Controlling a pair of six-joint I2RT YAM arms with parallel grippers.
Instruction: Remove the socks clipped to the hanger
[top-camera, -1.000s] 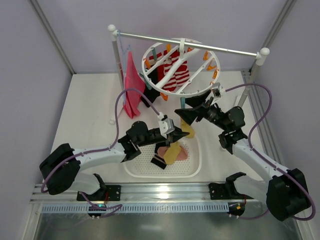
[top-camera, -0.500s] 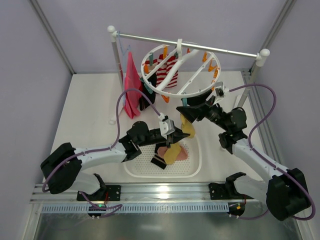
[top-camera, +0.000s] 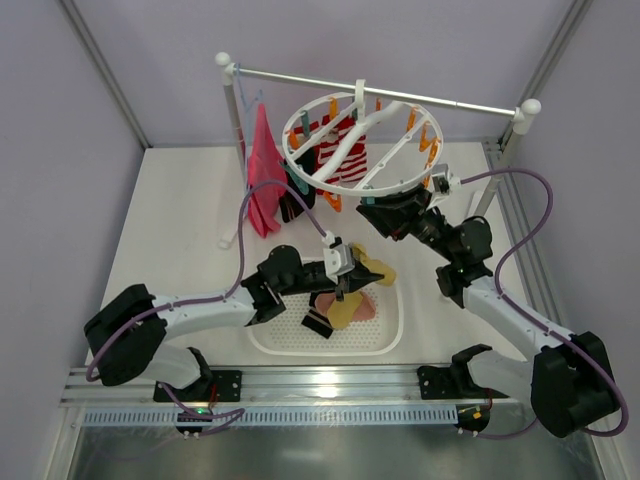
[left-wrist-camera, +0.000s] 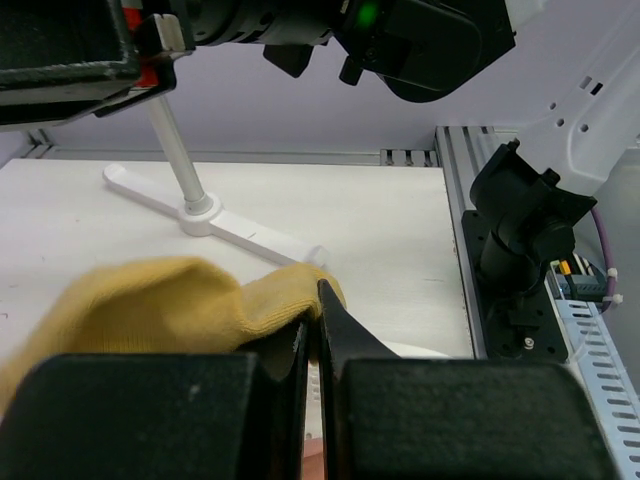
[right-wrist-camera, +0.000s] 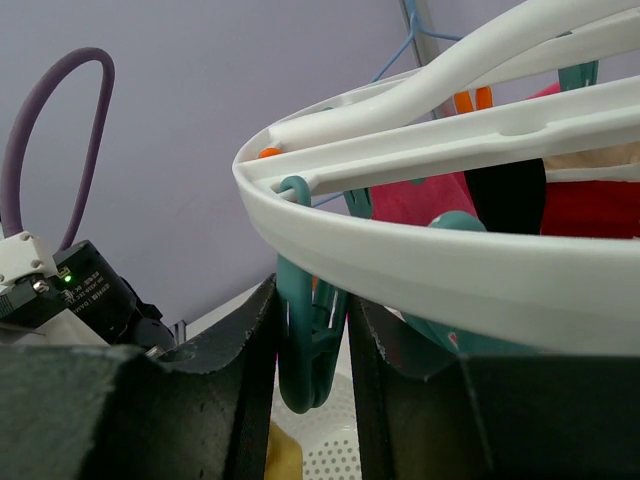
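Observation:
The white ring hanger (top-camera: 395, 185) hangs from the rail, with red-and-white striped socks (top-camera: 342, 152) and a black sock (top-camera: 293, 200) clipped to it. My right gripper (top-camera: 373, 212) is under the ring's near rim (right-wrist-camera: 450, 265). Its jaws (right-wrist-camera: 312, 335) are shut on a teal clip (right-wrist-camera: 308, 360), squeezing it. My left gripper (top-camera: 345, 268) hovers over the basket, shut on a mustard yellow sock (top-camera: 376, 270). In the left wrist view the sock (left-wrist-camera: 150, 305) bunches to the left of the closed fingertips (left-wrist-camera: 322, 305).
A white perforated basket (top-camera: 395, 330) below the left gripper holds a yellow sock (top-camera: 345, 312), a pink one (top-camera: 366, 305) and a black one (top-camera: 317, 322). A magenta cloth (top-camera: 264, 170) hangs on the rack's rail (top-camera: 450, 102). The rack foot (left-wrist-camera: 200, 212) stands behind the sock.
My right gripper has closed onto the teal clip. The yellow sock has come away from the clip and stayed in my left gripper. The hanger has swung slightly.

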